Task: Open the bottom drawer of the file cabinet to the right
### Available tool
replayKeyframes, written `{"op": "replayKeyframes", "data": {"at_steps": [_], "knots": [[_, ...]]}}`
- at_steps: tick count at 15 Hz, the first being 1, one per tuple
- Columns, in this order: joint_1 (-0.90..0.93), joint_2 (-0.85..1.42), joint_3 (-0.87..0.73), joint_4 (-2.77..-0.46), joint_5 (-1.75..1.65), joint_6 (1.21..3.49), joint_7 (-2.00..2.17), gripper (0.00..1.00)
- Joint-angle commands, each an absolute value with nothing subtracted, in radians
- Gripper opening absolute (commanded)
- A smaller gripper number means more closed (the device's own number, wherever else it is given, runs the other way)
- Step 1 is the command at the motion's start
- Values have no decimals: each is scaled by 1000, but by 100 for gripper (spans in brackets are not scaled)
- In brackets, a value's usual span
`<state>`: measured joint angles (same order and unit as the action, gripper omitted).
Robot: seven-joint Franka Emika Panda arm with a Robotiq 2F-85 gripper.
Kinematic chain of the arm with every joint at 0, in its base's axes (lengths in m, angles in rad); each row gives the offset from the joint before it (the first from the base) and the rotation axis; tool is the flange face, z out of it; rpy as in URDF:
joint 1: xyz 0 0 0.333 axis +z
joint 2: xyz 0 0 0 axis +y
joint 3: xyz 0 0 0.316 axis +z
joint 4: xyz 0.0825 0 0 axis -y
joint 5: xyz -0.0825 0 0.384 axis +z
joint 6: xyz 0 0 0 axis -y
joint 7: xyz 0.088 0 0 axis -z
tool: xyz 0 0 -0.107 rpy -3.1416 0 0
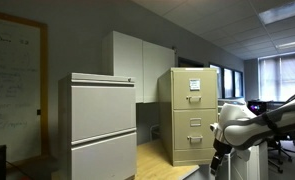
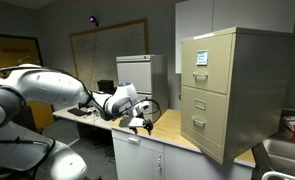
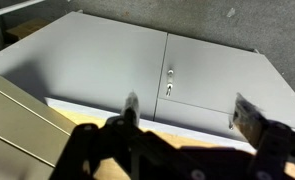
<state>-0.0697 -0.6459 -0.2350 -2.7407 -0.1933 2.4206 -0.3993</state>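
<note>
The file cabinet (image 1: 187,115) is a tall, narrow beige cabinet standing on a wooden counter; it also shows in an exterior view (image 2: 237,85). Its bottom drawer (image 1: 194,148) (image 2: 200,130) is shut, flush with the drawers above. My gripper (image 2: 140,122) hangs in front of the counter's edge, well apart from the cabinet front, and shows dark below the white arm in an exterior view (image 1: 217,160). In the wrist view the gripper (image 3: 190,115) has both fingers spread wide with nothing between them. It faces white cupboard doors; the file cabinet is at the lower left of that view.
A wider light-grey cabinet (image 1: 97,125) stands in the foreground. White wall cupboards (image 3: 107,60) hang behind the wooden counter (image 2: 175,128). A sink (image 2: 287,152) lies beside the file cabinet. An office chair (image 1: 283,140) stands by the windows.
</note>
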Motion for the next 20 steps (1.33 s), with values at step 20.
{"op": "replayKeyframes", "data": {"at_steps": [20], "knots": [[58,-328,-348,-2444,148,2680,-438,100]]}}
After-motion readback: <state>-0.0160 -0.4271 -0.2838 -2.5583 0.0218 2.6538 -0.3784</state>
